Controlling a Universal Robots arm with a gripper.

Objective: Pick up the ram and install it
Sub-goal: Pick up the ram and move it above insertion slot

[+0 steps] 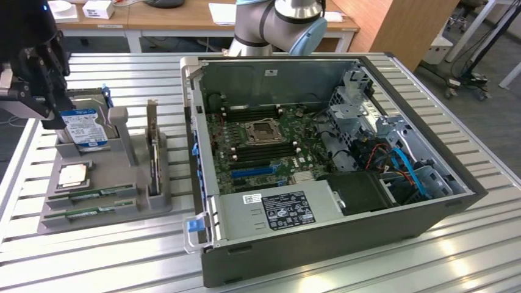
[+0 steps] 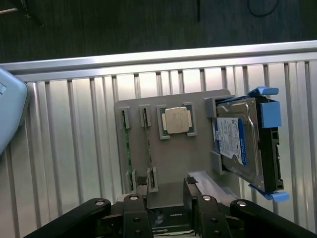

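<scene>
Gripper (image 2: 166, 201): part open, empty, poised over holder (image 2: 178, 158); ram (image 2: 148, 148) pickup best done centred lengthwise, jaws square across its thin edge, clear of twin stick (image 2: 125, 148).

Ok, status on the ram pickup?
Gripper over the parts tray, fingers open, empty. Both ram sticks untouched in their tray slots. Hard drive stands alongside, clear of them.
</scene>
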